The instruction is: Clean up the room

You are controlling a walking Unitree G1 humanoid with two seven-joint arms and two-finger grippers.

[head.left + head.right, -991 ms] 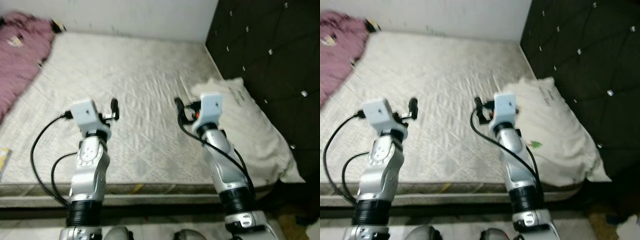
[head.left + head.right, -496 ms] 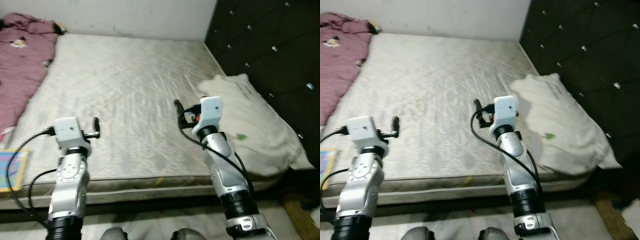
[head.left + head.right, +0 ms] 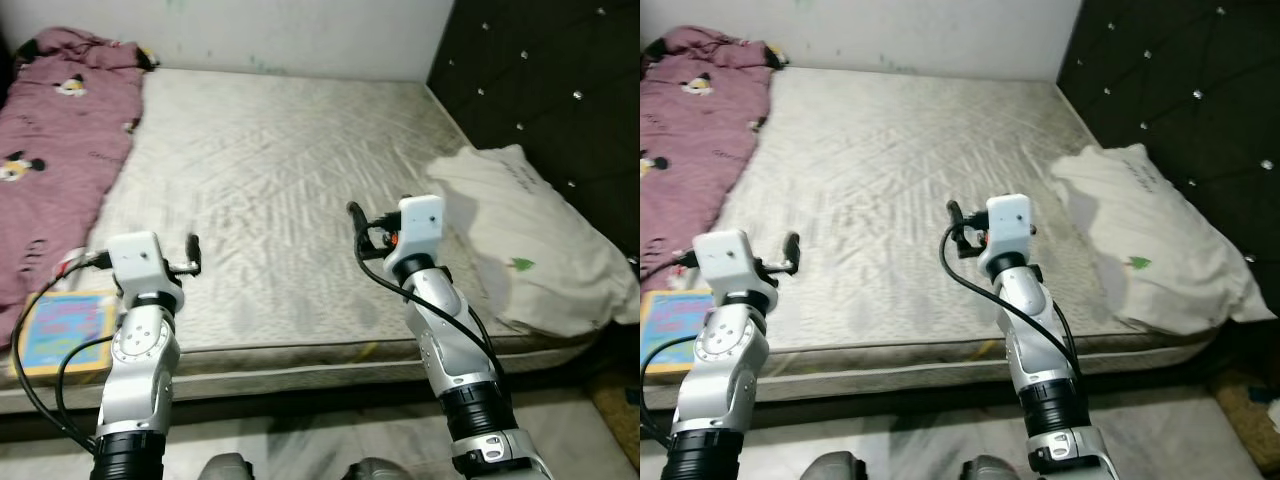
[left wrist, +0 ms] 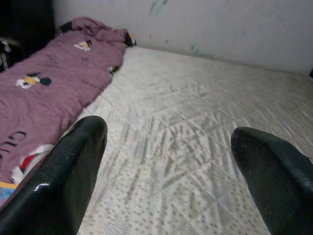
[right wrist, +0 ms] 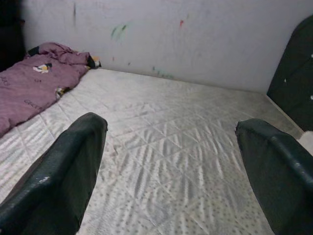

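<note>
The robot stands at the side of a bare mattress [image 3: 290, 190]. Both arms are held up in front of it, over the near edge of the bed. The left gripper [image 4: 166, 166] has its fingers [image 4: 73, 171] spread wide apart, and nothing is between them. The right gripper [image 5: 171, 166] is the same: fingers [image 5: 63, 171] wide open and empty.

Nothing has been picked up yet, so the job looks like it is just starting. I think the step now is to choose one thing and move close to it.

To do it well, the robot should face one thing first and not reach from far away. The colorful book [image 3: 62, 330] looks like the easiest pick. It lies flat on the near left corner of the bed, at about 8 o'clock from the left gripper and near it. Because it is flat, the fingers should come in from the side edge, not from straight above.

The purple blanket [image 3: 60, 160] lies along the left side of the bed, at about 10 o'clock from the left gripper and well apart from it. It is soft and floppy, so one pinch will only lift a bit of it.

The white pillow [image 3: 530, 240] lies by the dark headboard [image 3: 560, 90], at about 3 o'clock from the right gripper and near it. It hangs a little over the bed edge, so a push could make it slide off.
</note>
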